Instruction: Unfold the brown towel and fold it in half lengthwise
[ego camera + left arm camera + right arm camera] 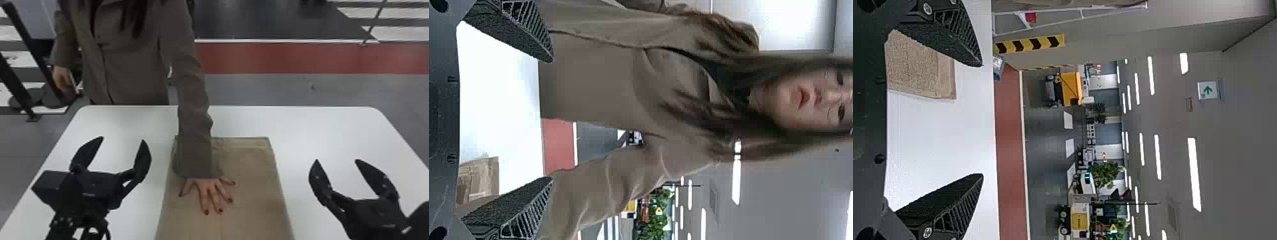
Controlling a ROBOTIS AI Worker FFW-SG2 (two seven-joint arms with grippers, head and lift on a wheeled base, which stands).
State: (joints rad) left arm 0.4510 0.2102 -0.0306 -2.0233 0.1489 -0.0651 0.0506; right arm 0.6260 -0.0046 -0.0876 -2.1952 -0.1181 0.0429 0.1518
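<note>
The brown towel (252, 191) lies flat on the white table in the head view, running down to the bottom edge, with a person's hand (209, 190) spread on it. To its left my left gripper (123, 140) stands open over the table, apart from the towel. My right gripper (336, 161) is on its other side, open too. In the left wrist view, part of the towel (484, 177) shows beside my left gripper (551, 120), whose fingers hold nothing. A towel corner (928, 70) appears beyond one finger of my right gripper (982, 120) in the right wrist view.
The person's sleeve (194, 127) reaches over the far edge of the white table (303, 124) and across the towel's far left part. Bare tabletop lies on both sides of the towel. Barrier posts (28, 57) stand on the floor at the far left.
</note>
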